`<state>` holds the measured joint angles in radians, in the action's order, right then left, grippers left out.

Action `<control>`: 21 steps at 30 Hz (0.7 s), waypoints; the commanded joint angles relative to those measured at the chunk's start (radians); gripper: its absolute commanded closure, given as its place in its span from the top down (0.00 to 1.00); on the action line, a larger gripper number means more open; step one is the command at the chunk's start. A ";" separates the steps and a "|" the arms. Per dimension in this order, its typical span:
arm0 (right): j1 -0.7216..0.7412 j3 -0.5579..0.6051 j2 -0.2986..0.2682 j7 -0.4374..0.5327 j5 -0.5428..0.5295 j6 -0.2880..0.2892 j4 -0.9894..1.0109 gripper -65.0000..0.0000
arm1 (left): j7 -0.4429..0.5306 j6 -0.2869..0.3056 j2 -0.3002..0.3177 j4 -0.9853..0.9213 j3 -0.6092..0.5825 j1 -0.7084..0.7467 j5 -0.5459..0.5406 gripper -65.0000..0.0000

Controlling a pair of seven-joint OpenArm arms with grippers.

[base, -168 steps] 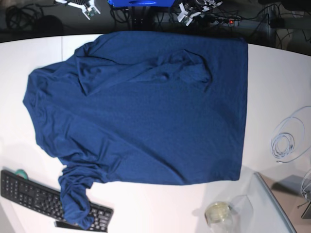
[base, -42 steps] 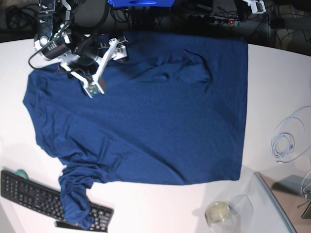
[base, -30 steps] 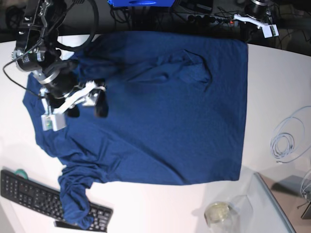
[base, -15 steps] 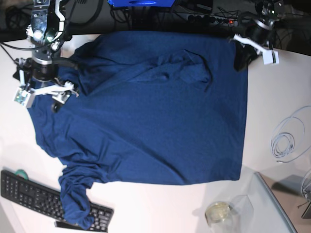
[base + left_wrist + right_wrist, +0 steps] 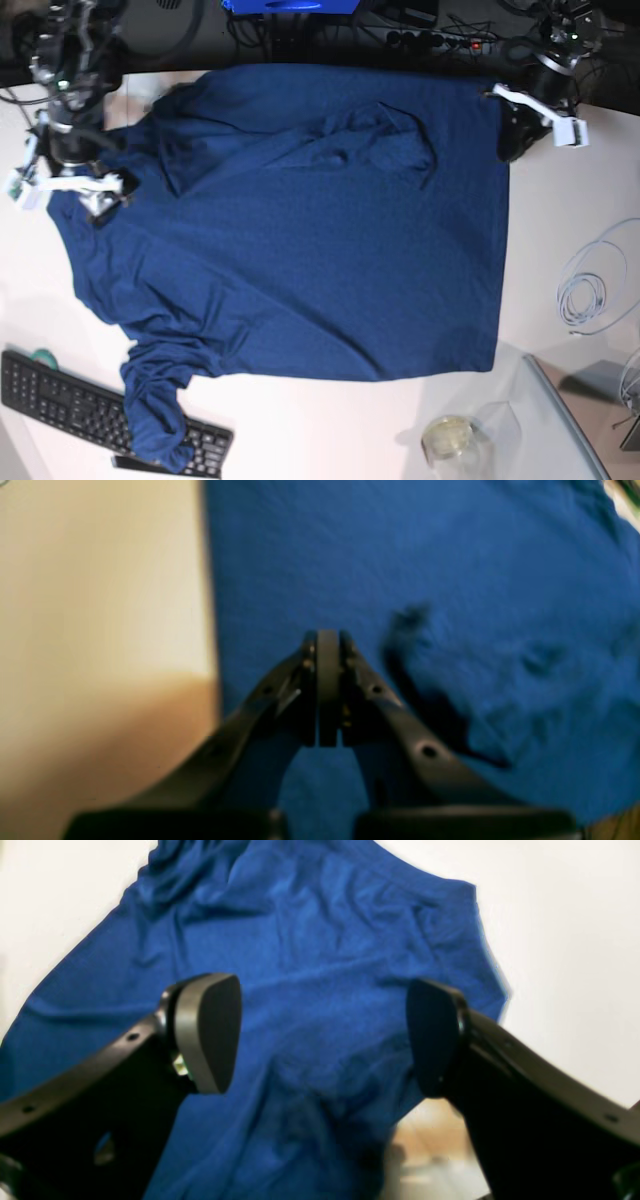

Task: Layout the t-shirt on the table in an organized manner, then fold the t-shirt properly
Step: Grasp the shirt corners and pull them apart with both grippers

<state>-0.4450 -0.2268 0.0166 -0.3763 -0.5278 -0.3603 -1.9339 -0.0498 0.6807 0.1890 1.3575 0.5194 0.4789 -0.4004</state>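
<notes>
Right gripper (image 5: 58, 190) now farther left, at t-shirt (image 5: 300, 230) edge.

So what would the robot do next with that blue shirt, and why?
Probably lower the right gripper, whose jaws stand wide open above the bunched shoulder of the t-shirt, and pinch the cloth there. That side looks rumpled, and one sleeve trails onto the keyboard. The left gripper is shut over the straight hem edge.

Black keyboard (image 5: 70, 405) bottom left; coiled white cable (image 5: 592, 288) right; glass jar (image 5: 450, 438) bottom.
</notes>
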 commanded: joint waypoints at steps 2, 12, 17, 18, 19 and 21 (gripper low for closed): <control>0.024 -0.066 -0.047 -0.033 -0.110 0.042 0.006 0.73 | -0.023 0.007 0.017 0.017 0.028 -0.010 -0.015 0.00; 0.078 -0.208 -0.178 -0.095 -0.283 0.045 0.195 0.72 | -0.084 0.007 0.033 0.010 0.054 -0.027 -0.019 0.00; 0.137 -0.208 -0.260 -0.095 -0.283 0.097 0.325 0.73 | -0.086 -0.068 0.047 -0.068 0.054 -0.104 0.045 0.00; 0.147 -0.208 -0.271 -0.095 -0.283 0.137 0.345 0.72 | -0.086 -0.088 0.047 -0.088 0.051 -0.130 0.084 0.00; 0.153 -0.208 -0.278 -0.095 -0.283 0.166 0.356 0.72 | -0.086 -0.095 0.043 -0.102 0.052 -0.156 0.120 0.00; 0.154 -0.211 -0.284 -0.095 -0.282 0.182 0.362 0.72 | -0.086 -0.095 0.040 -0.123 0.054 -0.200 0.160 0.00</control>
<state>-0.2932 -0.4320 -0.2539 -0.4847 -0.8055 -0.1932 -1.5600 -0.1665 0.5797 0.2165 1.2171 0.5686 0.2848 -0.2230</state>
